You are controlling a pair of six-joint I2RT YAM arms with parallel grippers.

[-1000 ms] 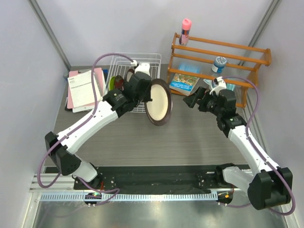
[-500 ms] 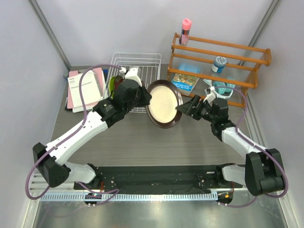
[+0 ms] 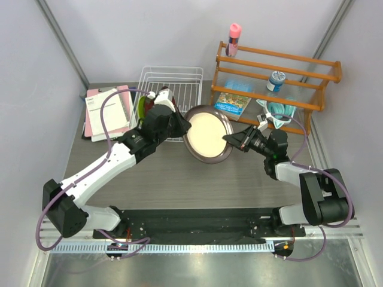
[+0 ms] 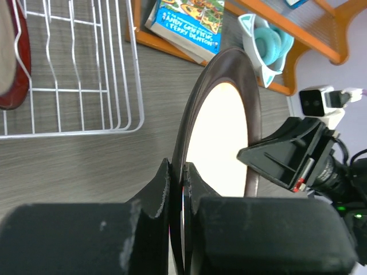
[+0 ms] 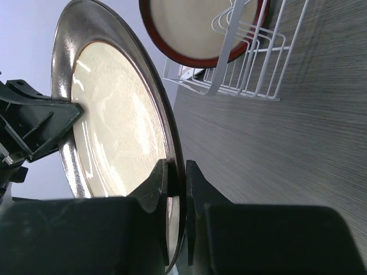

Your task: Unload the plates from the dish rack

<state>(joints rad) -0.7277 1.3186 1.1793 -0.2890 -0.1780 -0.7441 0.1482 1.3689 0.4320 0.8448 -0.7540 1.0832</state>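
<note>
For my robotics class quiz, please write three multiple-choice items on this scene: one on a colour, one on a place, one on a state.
1. Which rim colour has the cream plate standing in the dish rack? A) blue B) dark red C) yellow
2. Where is the grey-rimmed plate? A) held between the two grippers, outside the dish rack B) standing in the dish rack C) stacked on the cream plate
3. How is the right gripper? A) open, apart from every plate B) shut on the cream plate C) shut on the grey-rimmed plate's rim
Answers: 1 B, the right wrist view shows a dark red ring; 2 A, the left gripper and the right gripper pinch its opposite edges; 3 C, it clamps that rim.
</note>
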